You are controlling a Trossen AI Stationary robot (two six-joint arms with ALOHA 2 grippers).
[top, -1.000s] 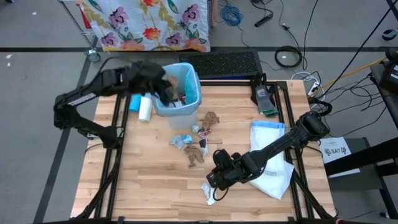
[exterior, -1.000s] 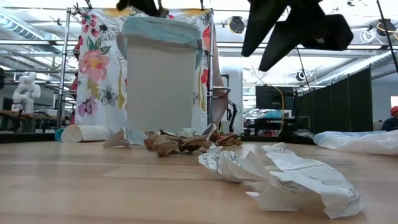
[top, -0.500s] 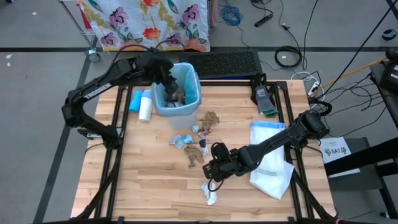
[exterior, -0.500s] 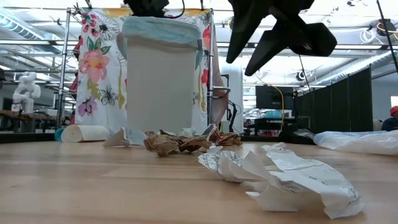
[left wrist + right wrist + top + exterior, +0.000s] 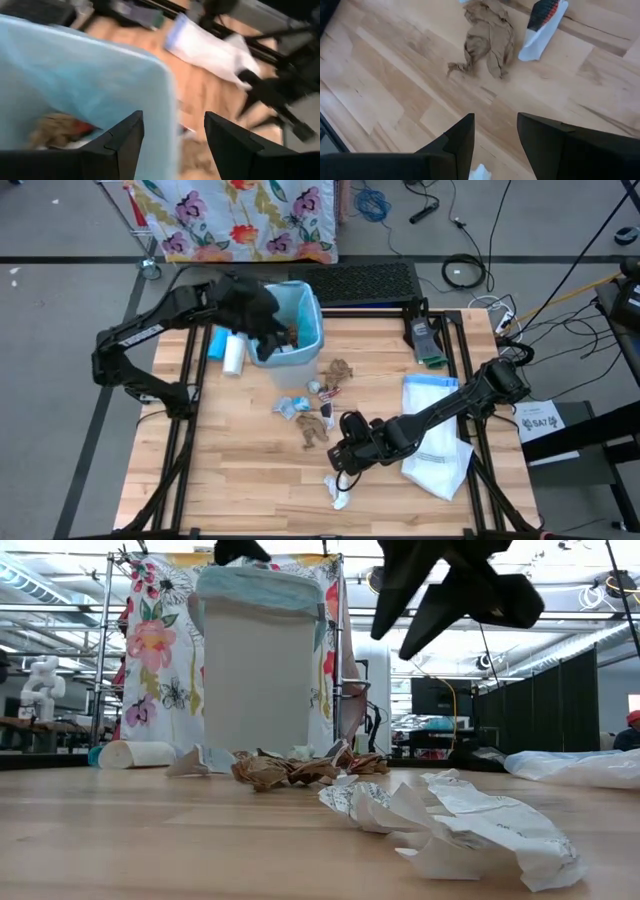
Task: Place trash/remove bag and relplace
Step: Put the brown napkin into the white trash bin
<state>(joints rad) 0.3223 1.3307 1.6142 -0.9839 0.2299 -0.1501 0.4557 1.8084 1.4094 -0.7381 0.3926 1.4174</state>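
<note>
A bin (image 5: 298, 330) lined with the light-blue bag (image 5: 75, 75) stands at the table's far left. It holds brown and other trash (image 5: 55, 131). My left gripper (image 5: 172, 145) hangs open over the bin's rim with nothing between its fingers. More trash lies on the table: a brown scrap (image 5: 487, 37), a printed white wrapper (image 5: 542, 22), a light-blue scrap (image 5: 290, 407) and a white crumpled paper (image 5: 338, 490). My right gripper (image 5: 495, 140) is open above the bare wood between the brown scrap and the white paper.
The white replacement bag (image 5: 435, 430) lies flat at the table's right. A blue-and-white cylinder (image 5: 232, 352) lies left of the bin. Another brown scrap (image 5: 340, 368) sits right of the bin. A dark device (image 5: 425, 338) lies at the far right.
My left gripper has stayed over the bin, swinging a little toward the far edge and back. My right gripper has moved a short way from above the white crumpled paper toward the far edge, nearer the brown scrap. The scraps on the table lie as before.
</note>
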